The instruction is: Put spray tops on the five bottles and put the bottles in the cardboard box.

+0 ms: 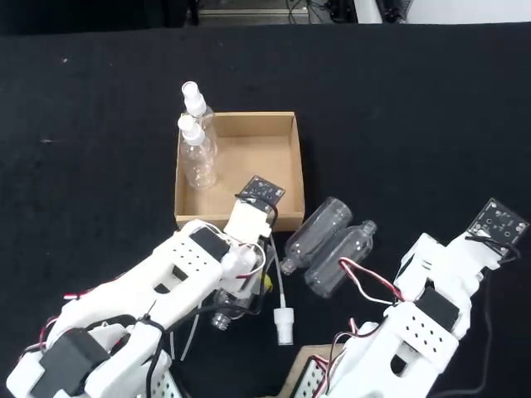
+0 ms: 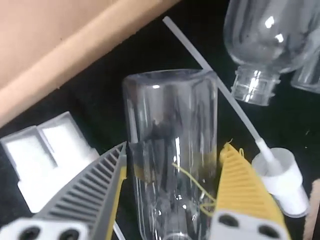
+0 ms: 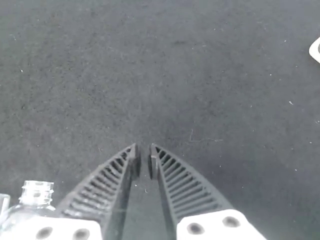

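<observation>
My left gripper [image 2: 175,148] is part open around a clear bottle without a top [image 2: 170,115], grey finger on one side and yellow finger on the other. This bottle [image 1: 222,315] lies low by the near side of the cardboard box [image 1: 241,211]. A loose spray top [image 1: 284,323] with its long tube lies just beside it, also seen as the spray top [image 2: 278,172]. Two capped bottles [image 1: 197,149] stand in the box's left side. Two uncapped bottles [image 1: 319,232] [image 1: 342,259] lie right of the box. My right gripper [image 3: 144,161] is shut on nothing over bare cloth.
Black cloth covers the table [image 1: 415,108]. A bottle neck [image 3: 37,193] shows beside my right gripper's base. A white blocky part [image 2: 45,160] sits near the left fingers. A wooden edge [image 1: 300,371] lies between the arms at the front.
</observation>
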Motion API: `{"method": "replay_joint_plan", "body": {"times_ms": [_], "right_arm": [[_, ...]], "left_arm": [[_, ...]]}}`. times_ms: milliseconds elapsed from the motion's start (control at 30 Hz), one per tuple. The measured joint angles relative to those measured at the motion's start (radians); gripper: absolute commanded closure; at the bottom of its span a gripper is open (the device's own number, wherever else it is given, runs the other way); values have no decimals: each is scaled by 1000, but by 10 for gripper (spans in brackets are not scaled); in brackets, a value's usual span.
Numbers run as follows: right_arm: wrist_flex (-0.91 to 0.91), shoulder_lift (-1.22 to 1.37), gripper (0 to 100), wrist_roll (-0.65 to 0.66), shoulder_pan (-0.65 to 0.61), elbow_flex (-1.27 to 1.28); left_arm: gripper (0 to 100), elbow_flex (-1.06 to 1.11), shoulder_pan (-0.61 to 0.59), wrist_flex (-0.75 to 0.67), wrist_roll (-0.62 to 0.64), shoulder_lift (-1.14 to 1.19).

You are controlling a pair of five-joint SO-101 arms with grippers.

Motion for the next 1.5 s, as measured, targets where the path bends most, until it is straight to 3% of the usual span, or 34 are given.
{"method": "replay_joint_plan", "body": {"times_ms": [167, 400, 533, 767, 1067, 1200, 1500], "right_arm": [[0, 0, 969, 0, 0, 0], [-21, 0, 969, 0, 0, 35], [-51, 0, 969, 0, 0, 49], [-57, 0, 969, 0, 0, 49], [-57, 0, 969, 0, 0, 49], [-57, 0, 969, 0, 0, 49], [-57, 0, 969, 0, 0, 49]], "left_arm": [[975, -3, 6, 0, 2, 11], [950, -3, 9, 5, 2, 9], [950, -20, 35, 115, -12, -29], [950, -21, 38, 273, -273, -192], [950, -284, 23, 568, -371, -368], [950, -465, -137, 660, -374, -405], [949, -836, -773, 783, -374, -411]]}}
